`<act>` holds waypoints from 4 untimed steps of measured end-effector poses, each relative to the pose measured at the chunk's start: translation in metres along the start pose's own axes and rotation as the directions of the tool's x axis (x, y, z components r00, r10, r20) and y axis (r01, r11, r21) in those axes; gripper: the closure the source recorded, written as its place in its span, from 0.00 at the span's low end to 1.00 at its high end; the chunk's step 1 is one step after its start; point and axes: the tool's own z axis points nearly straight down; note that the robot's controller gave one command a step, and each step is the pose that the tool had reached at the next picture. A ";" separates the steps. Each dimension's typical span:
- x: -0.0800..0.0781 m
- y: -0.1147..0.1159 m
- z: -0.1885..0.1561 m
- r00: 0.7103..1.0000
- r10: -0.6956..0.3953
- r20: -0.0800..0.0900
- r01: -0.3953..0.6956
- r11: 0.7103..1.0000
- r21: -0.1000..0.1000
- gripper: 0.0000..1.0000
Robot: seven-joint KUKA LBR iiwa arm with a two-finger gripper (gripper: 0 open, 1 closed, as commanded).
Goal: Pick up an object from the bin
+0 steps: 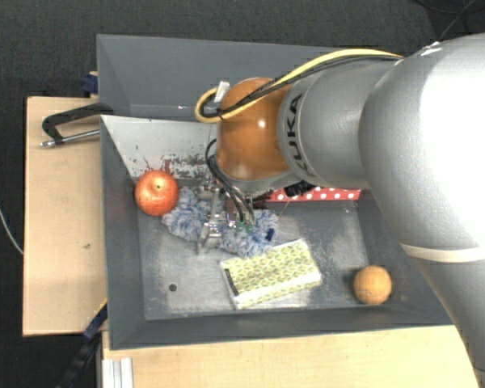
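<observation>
My gripper [217, 221] reaches down into the middle of the bin, right on top of a crumpled blue fluffy cloth [186, 212]. The cloth spreads to both sides beneath it, with another fold showing at its right. A red apple [156, 193] lies just left of the cloth, touching its edge. In front of the gripper lies a flat yellow-green patterned pad [272, 274], its near corner close to the cloth.
An orange ball [373, 285] rests near the bin's front right corner. A red strip with white dots [327, 194] pokes out from under the arm at the right. The arm and its orange cover hide the bin's back middle.
</observation>
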 end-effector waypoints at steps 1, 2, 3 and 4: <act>-0.003 0.009 -0.001 0.999 -0.042 -0.001 0.042 0.999 0.004 0.00; -0.002 0.003 -0.003 1.000 -0.001 0.002 0.001 1.000 0.001 1.00; -0.003 0.003 -0.003 1.000 -0.001 0.002 0.001 1.000 0.001 1.00; -0.001 0.003 -0.007 1.000 -0.001 -0.004 0.001 1.000 0.003 1.00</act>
